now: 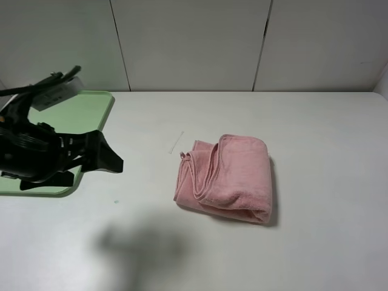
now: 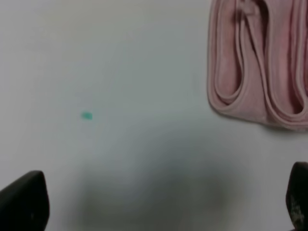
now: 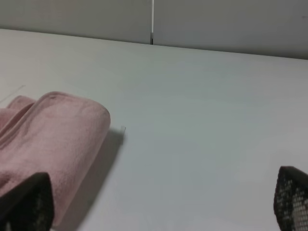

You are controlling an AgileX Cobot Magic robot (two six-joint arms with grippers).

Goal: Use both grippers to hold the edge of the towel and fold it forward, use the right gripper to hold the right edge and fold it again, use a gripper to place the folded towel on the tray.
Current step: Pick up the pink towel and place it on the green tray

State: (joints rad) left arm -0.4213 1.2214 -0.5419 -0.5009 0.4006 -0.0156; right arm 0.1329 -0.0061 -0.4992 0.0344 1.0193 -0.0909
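The pink towel [image 1: 225, 179] lies folded into a thick pad in the middle of the white table, with its layered edges facing left. It also shows in the left wrist view [image 2: 260, 62] and the right wrist view [image 3: 53, 139]. My left gripper [image 1: 112, 161] hovers left of the towel, beside the green tray [image 1: 91, 112], well apart from the towel. In its wrist view the left gripper [image 2: 161, 204] is open and empty over bare table. My right gripper [image 3: 159, 204] is open and empty, with the towel just off one fingertip [image 3: 26, 204]. The right arm is out of the exterior view.
The green tray sits at the table's far left, partly covered by the left arm. A small teal speck [image 2: 86, 115] lies on the table. A thin pale line [image 1: 176, 142] marks the surface left of the towel. White wall panels stand behind the table.
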